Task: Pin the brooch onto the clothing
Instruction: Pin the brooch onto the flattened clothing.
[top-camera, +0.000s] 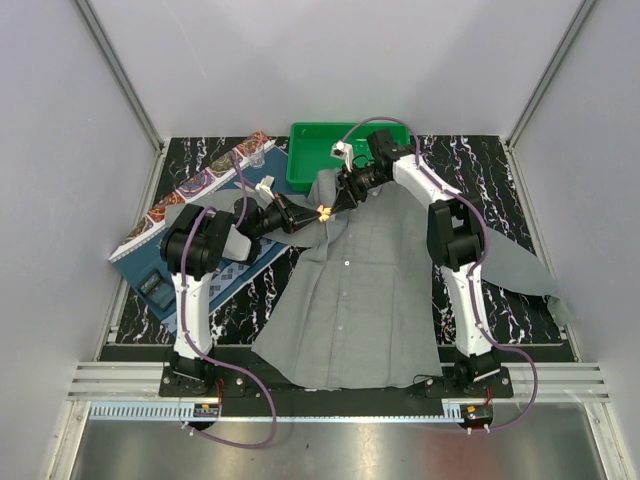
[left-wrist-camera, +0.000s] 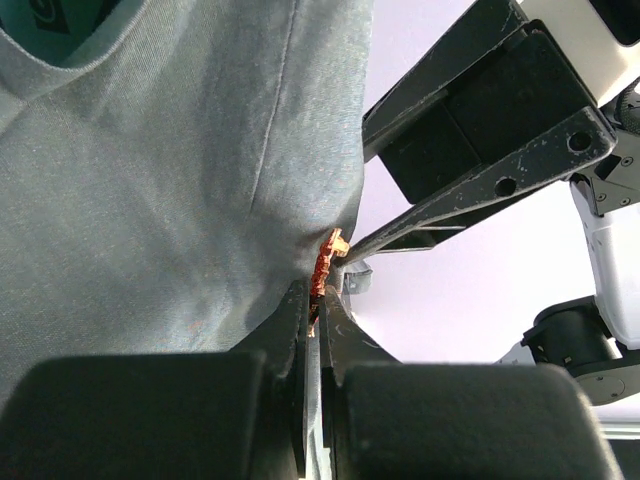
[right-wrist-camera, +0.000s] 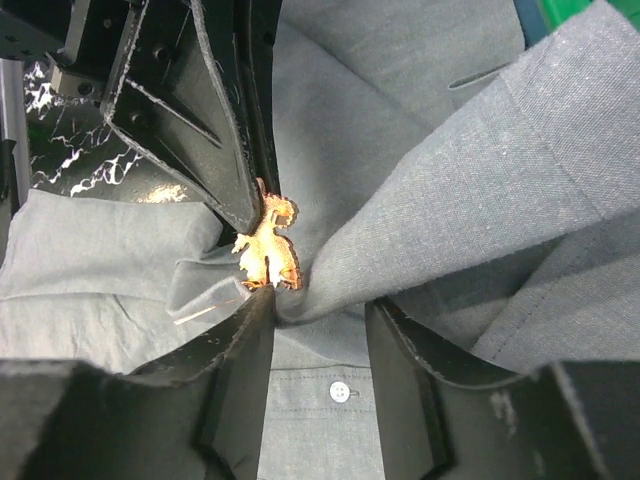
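We saw the grey shirt (top-camera: 360, 290) spread front-up across the middle of the dark marbled counter (top-camera: 500, 170). Its hem lay at the near edge, and one sleeve trailed toward the right edge. Both arms reached in over its collar end, toward the far edge, and their hands met there tip to tip.

The brooch (right-wrist-camera: 265, 245), a small orange-gold piece with a lobed outline, sat at that meeting point. It lay against a gathered peak of the shirt cloth, roughly midway between the left and right edges and just short of the green tray (top-camera: 297, 160) at the far edge.

The left hand (left-wrist-camera: 318, 300) was closed. In its wrist view we saw its two fingers pressed together with the brooch's edge caught between their tips.

The right hand (right-wrist-camera: 318, 305) had its fingers standing apart. A ridge of shirt fabric ran down into the gap between them without being squeezed. The tip of one finger (right-wrist-camera: 245, 330) touched the lower end of the brooch, while the other finger stayed clear of it. Folds of cloth fanned out from the brooch toward both sides.

A pale button (right-wrist-camera: 340, 391) of the shirt's placket showed just below the right hand's fingers. A blue patterned placemat (top-camera: 228, 272) lay by the left edge, partly under the left arm.
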